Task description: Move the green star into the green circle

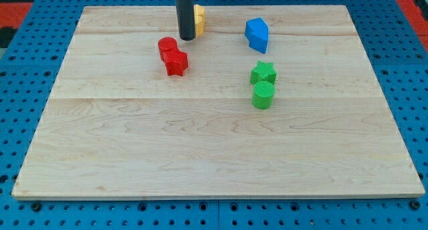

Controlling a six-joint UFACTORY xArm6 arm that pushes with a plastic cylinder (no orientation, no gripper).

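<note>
The green star (263, 73) lies right of the board's middle, toward the view's top. The green circle (263, 95) sits just below it, touching or nearly touching it. My tip (186, 38) is the lower end of the dark rod near the view's top, left of centre. It stands well to the left of and above both green blocks, just above and right of the red blocks. The rod hides part of a yellow block.
A red circle (167, 47) and a red star (176, 61) sit together just below-left of my tip. A yellow block (198, 19) is partly behind the rod. A blue block (257, 34) lies above the green star. The wooden board (214, 156) rests on a blue pegboard.
</note>
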